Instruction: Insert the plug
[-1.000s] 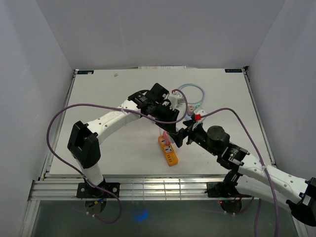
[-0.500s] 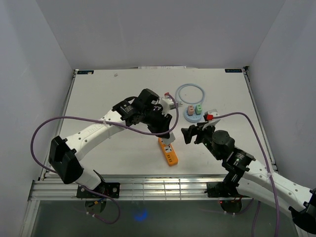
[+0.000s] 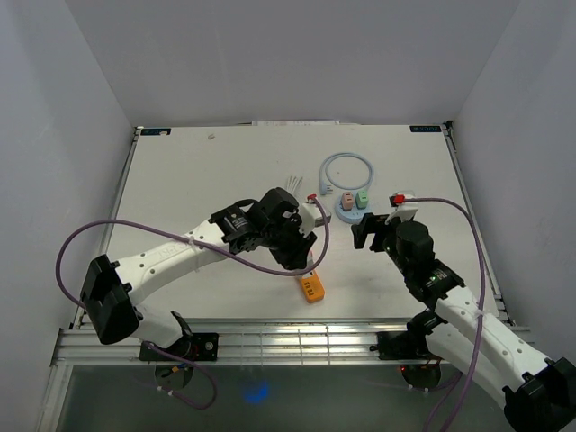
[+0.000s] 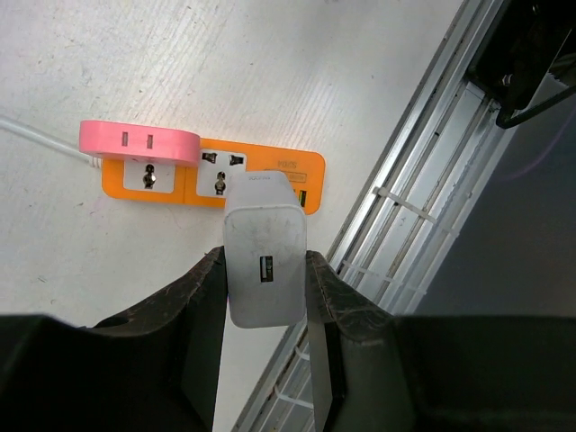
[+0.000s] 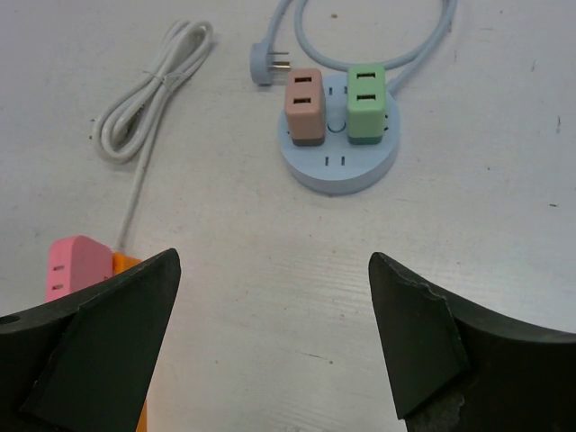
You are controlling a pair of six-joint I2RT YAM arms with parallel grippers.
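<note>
Looking from the left of the left wrist view, a pink plug [image 4: 135, 142] sits in the orange power strip [image 4: 301, 167], which lies flat on the white table [image 4: 180, 54]. A bare socket shows just beside the pink plug. In the middle of that view is the white plug [image 4: 261, 216]. The left gripper [image 4: 265, 281] pinches it by its two side faces, with the jaws narrow around it. The plug hangs over the right half of the strip, and I cannot tell if it touches yet. It looks small, light and hard, with smooth sides that could slip or twist. I think the best hold is low on the sides, so the pins stay free. The strip looks light too, so a push may slide it. Farther right in the top view, the right gripper [image 3: 369, 232] has its jaws wide and holds nothing. It hangs near the round blue socket [image 5: 337, 171].
</note>
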